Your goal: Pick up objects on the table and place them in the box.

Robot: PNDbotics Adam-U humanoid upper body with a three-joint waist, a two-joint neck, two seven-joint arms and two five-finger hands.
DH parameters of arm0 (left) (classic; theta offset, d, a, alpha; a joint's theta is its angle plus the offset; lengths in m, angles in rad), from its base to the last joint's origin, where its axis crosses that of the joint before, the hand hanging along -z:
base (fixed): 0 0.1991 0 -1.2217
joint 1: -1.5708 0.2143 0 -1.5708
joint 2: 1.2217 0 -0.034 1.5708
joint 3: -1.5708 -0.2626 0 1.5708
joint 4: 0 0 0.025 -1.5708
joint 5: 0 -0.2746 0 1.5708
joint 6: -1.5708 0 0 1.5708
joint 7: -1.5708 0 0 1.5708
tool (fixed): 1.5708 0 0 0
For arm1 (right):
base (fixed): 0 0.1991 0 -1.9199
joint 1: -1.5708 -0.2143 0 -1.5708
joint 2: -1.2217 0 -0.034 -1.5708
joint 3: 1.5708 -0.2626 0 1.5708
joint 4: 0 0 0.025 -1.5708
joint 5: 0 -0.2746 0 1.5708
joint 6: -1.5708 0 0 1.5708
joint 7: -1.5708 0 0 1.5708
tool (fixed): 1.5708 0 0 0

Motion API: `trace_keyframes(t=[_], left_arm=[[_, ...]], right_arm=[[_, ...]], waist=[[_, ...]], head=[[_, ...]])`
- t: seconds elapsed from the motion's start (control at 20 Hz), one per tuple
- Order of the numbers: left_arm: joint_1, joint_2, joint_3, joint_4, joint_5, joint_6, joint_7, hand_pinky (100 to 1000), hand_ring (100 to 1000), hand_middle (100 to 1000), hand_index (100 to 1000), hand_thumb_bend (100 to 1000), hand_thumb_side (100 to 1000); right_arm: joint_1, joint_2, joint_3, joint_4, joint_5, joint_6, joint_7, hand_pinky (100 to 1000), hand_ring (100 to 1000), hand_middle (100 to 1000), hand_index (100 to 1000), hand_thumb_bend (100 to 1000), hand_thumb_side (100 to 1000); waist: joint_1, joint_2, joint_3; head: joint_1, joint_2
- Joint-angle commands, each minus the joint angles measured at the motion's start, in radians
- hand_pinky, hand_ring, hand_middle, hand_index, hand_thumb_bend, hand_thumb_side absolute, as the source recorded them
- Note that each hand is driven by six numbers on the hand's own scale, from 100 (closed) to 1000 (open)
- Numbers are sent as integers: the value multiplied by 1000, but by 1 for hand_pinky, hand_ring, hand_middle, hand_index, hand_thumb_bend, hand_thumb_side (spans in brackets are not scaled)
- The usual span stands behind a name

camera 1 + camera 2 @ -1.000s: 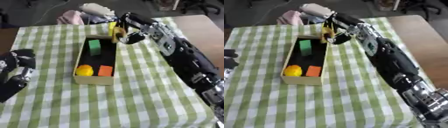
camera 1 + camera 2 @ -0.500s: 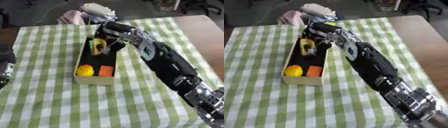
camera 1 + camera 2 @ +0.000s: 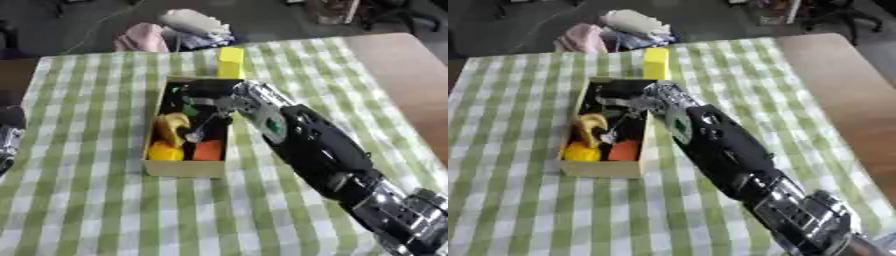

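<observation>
Reaching right hand [image 3: 203, 102] inside box [image 3: 182, 169]

Your right hand [image 3: 203, 102] reached inside the box [image 3: 179, 169] above a yellow curved item [image 3: 171, 125], a yellow ball [image 3: 163, 150] and an orange block [image 3: 208, 149]; a yellow block [image 3: 231, 62] stood just beyond.

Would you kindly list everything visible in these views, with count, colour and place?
Box: one, tan cardboard, centre-left of the tablecloth.
Banana-like object: one, yellow, inside the box, mid-left.
Round object: one, yellow, box's near-left corner.
Block: one, orange, box's near-right corner.
Upright block: one, yellow, on the cloth just beyond the box.
Tablecloth: one, green-and-white check, covering the table.
Bundled cloths: pink and pale, beyond the table's far edge.
Right hand: black and silver, reaching into the box.
Left hand: dark, at the left edge.
</observation>
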Motion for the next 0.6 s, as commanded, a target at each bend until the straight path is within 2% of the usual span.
trace_keyframes(t=[0.05,0.25,0.3,0.45,0.5,0.55,0.6], left_arm=[[-11,21,1,-20,-7,1,-10,692,629,681,807,215,632],[-12,22,3,-20,-11,3,-13,692,629,681,807,217,632],[-14,23,4,-20,-11,2,-13,692,629,681,807,216,633],[-20,24,7,-20,-11,1,-7,690,627,679,805,219,628],[-23,24,8,-20,-10,0,-3,690,627,679,805,218,627],[-27,24,8,-20,-9,-1,0,689,626,678,804,217,626],[-31,23,7,-20,-7,-2,3,689,626,677,803,217,625]], right_arm=[[-32,-74,-2,-78,1,12,38,811,816,871,964,100,321],[-40,-139,-3,-142,-36,42,85,838,858,910,987,100,457],[-43,-152,-5,-155,-49,49,97,840,862,912,988,100,462],[-54,-194,-16,-186,-88,73,126,845,868,913,989,100,415],[-59,-208,-24,-188,-98,85,133,847,871,915,989,100,411],[-64,-222,-35,-182,-103,99,139,851,881,918,991,100,359],[-71,-236,-49,-171,-103,114,141,855,887,921,992,100,363]], waist=[[-15,-12,-2],[-17,-9,-7],[-18,-7,-8],[-19,-1,-5],[-20,2,-2],[-22,5,3],[-23,8,10]], head=[[2,-15],[3,-18],[3,-19],[0,-27],[-2,-30],[-6,-35],[-12,-41]])
